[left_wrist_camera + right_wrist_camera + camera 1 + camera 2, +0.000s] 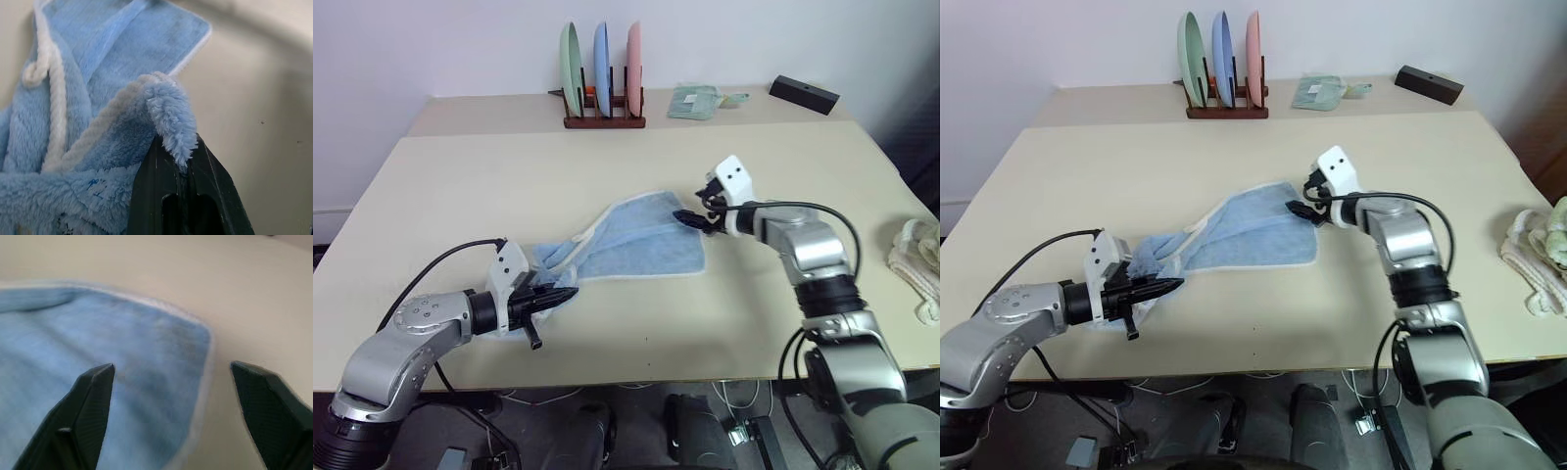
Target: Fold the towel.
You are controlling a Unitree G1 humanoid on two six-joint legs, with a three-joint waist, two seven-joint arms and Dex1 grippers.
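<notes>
Left fingers pinch towel; right fingers spread.

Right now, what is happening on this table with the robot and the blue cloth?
A two-armed robot is in the middle of folding the towel, which lies partly bunched on the table. The left gripper has its jaws shut on one fluffy corner of it at the near side. The right gripper has its jaws open above the opposite corner, which lies flat, so that end is free. A plate rack stands at the far edge.
</notes>
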